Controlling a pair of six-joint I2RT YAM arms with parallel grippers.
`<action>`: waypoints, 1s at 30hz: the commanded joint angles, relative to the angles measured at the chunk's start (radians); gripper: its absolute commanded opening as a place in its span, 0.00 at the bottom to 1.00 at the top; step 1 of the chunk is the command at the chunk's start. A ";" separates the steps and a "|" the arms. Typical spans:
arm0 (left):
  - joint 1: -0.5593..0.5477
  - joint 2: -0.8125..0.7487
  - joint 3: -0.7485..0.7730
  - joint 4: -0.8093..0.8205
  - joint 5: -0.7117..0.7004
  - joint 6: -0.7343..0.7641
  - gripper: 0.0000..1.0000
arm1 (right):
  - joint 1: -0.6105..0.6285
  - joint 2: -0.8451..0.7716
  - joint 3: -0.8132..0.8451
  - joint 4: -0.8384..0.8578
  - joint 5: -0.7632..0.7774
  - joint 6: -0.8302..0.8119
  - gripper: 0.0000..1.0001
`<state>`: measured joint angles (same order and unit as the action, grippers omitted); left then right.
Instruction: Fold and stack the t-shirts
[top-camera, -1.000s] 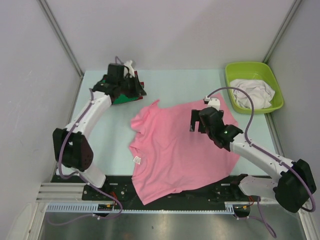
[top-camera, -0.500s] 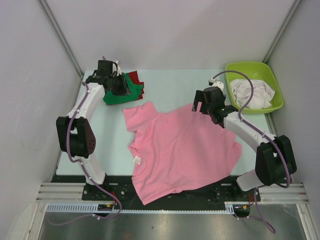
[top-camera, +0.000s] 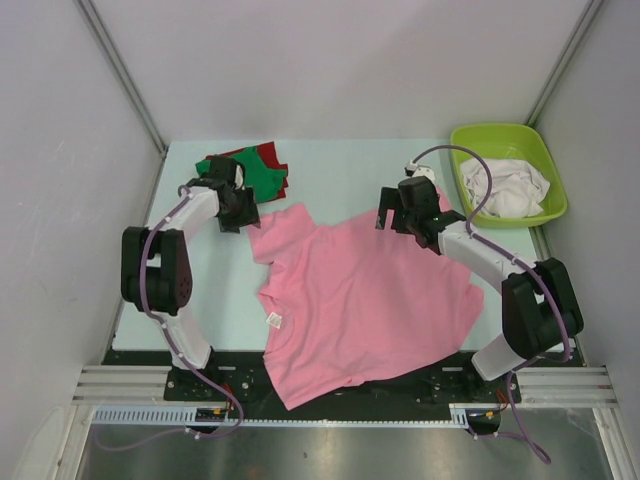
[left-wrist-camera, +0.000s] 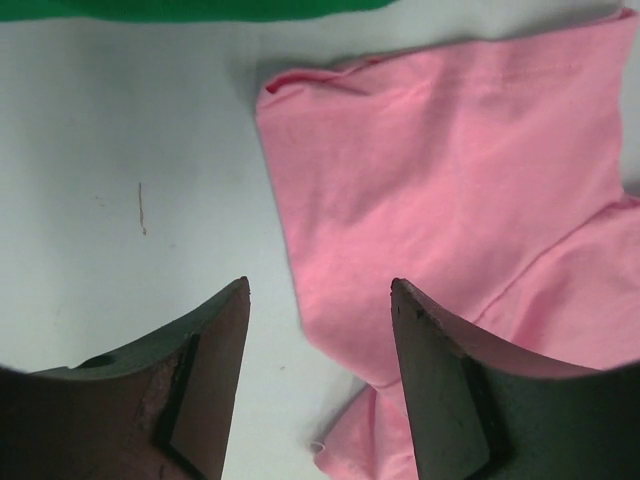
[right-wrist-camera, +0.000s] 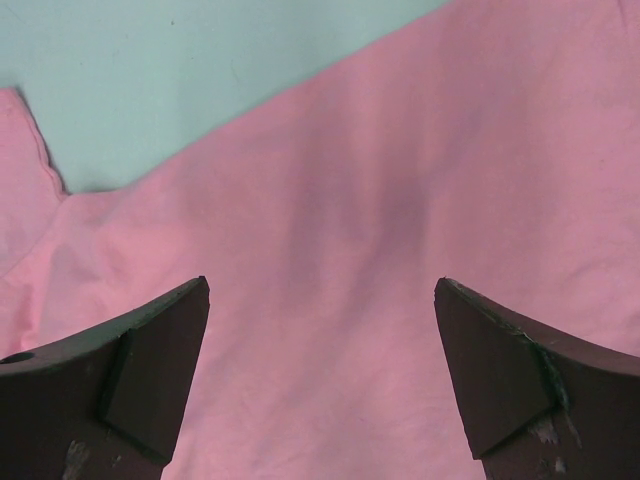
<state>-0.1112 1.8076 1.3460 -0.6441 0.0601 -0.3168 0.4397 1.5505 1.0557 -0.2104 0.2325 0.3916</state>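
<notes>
A large pink t-shirt (top-camera: 370, 300) lies spread on the table, its small neck label (top-camera: 272, 320) at the left. A folded green t-shirt (top-camera: 252, 170) lies on a red one (top-camera: 270, 152) at the back left. My left gripper (top-camera: 240, 210) is open and empty, just above the edge of the pink sleeve (left-wrist-camera: 450, 180); its wrist view shows the gripper (left-wrist-camera: 319, 285) and the green shirt's edge (left-wrist-camera: 200, 8). My right gripper (top-camera: 400, 212) is open and empty over the pink shirt's far edge, with pink cloth (right-wrist-camera: 400, 200) below the gripper (right-wrist-camera: 322, 282).
A lime-green plastic tub (top-camera: 500, 131) at the back right holds white t-shirts (top-camera: 508, 186). The pink shirt's near sleeve hangs over the table's near edge onto the black base rail (top-camera: 400, 385). Grey walls close in the left, back and right sides.
My left gripper left the green and red stack and came nearer, to the pink sleeve. My right gripper moved back to the pink shirt's far edge. The sleeve now lies further left.
</notes>
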 joint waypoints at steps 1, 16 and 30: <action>-0.002 0.035 -0.013 0.130 -0.052 0.005 0.64 | 0.008 0.002 0.041 0.043 -0.015 -0.014 1.00; -0.002 0.211 0.157 0.129 -0.146 0.058 0.63 | -0.047 0.023 0.041 0.129 -0.101 -0.005 1.00; -0.019 0.305 0.234 0.081 -0.143 0.058 0.56 | -0.131 0.056 0.041 0.118 -0.131 0.026 1.00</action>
<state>-0.1188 2.0949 1.5303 -0.5449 -0.0734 -0.2840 0.3500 1.6028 1.0573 -0.1108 0.1196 0.3943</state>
